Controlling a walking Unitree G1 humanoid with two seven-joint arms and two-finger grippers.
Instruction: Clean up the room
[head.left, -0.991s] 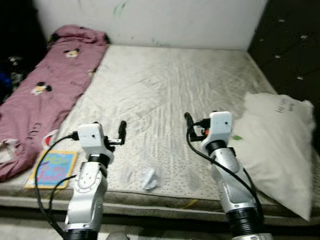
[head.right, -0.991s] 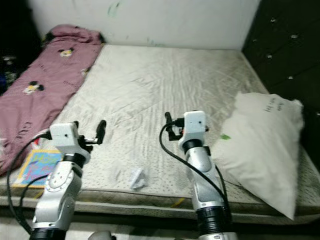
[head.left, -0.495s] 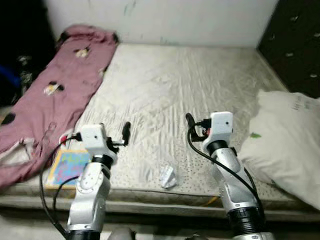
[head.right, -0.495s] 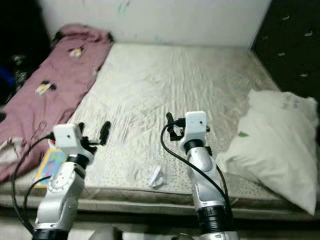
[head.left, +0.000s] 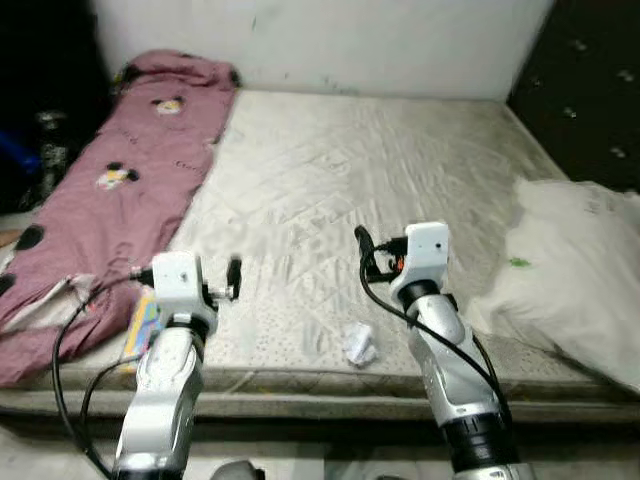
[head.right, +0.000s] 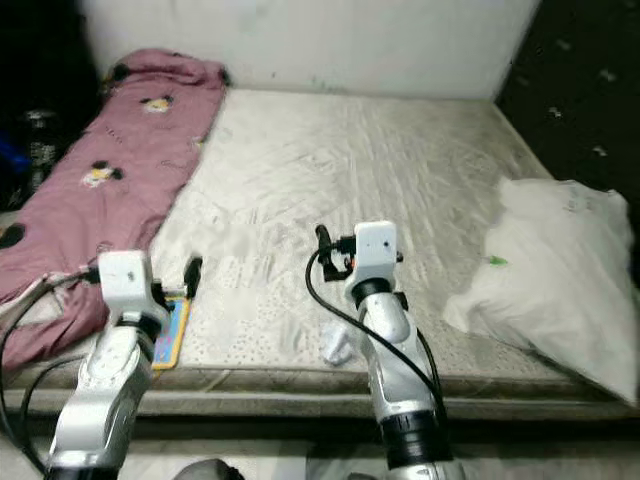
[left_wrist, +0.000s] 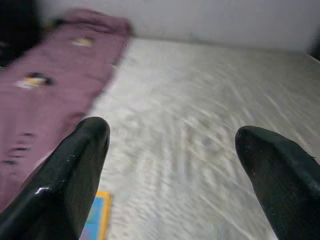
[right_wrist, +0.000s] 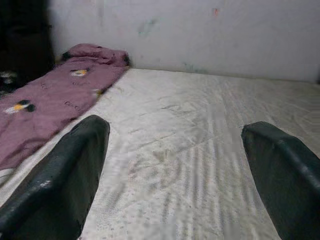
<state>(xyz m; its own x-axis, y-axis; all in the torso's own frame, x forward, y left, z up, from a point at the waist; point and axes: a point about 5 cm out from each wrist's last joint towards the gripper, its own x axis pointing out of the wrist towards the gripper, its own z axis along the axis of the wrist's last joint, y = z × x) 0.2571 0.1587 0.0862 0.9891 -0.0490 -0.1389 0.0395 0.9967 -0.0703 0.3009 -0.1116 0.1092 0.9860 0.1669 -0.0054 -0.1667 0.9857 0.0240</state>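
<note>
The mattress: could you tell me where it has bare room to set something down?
The mattress is bare across its middle, between the pink blanket and the white pillow, back to the wall. The near edge is busier: crumpled paper, colourful book.

Colourful book (head.right: 172, 330) at the mattress's (head.left: 380, 180) front left edge: largely hidden behind the left arm, its cover too blurred to read. White pillow (head.left: 580, 280) at the mattress's right edge and pink printed blanket (head.left: 110, 180) along its left edge: each cut off by the picture's side, the green mark on the pillow too small to identify. Crumpled white scrap (head.left: 358, 343) near the front edge: soft and indistinct, material not determinable; dark objects beyond the blanket lost in shadow.
</note>
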